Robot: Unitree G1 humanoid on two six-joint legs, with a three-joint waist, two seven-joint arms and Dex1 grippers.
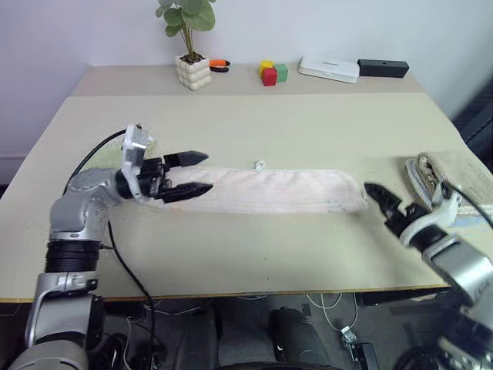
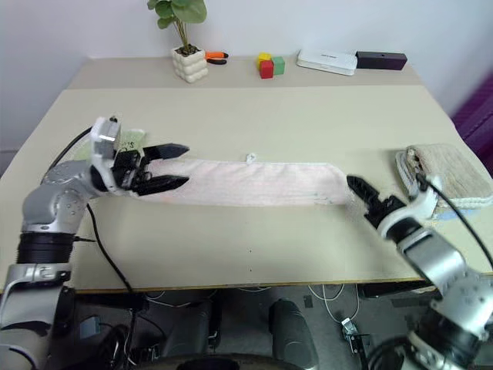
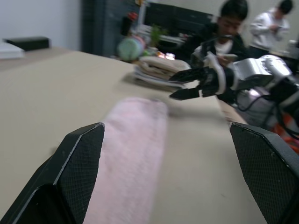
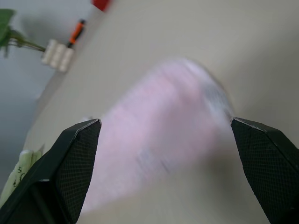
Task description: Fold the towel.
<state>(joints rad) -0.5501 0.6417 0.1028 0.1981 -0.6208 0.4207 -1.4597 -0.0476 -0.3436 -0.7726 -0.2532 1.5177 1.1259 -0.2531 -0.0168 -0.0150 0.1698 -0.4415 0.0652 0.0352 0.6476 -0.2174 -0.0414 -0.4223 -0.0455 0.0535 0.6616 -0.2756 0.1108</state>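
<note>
Both pincers are open and empty. Left gripper hangs over the left end of the towel, fingers spread. Right gripper sits just off its right end, apart from it. Towel lies as a long narrow strip across the table, tag at its far edge.
</note>
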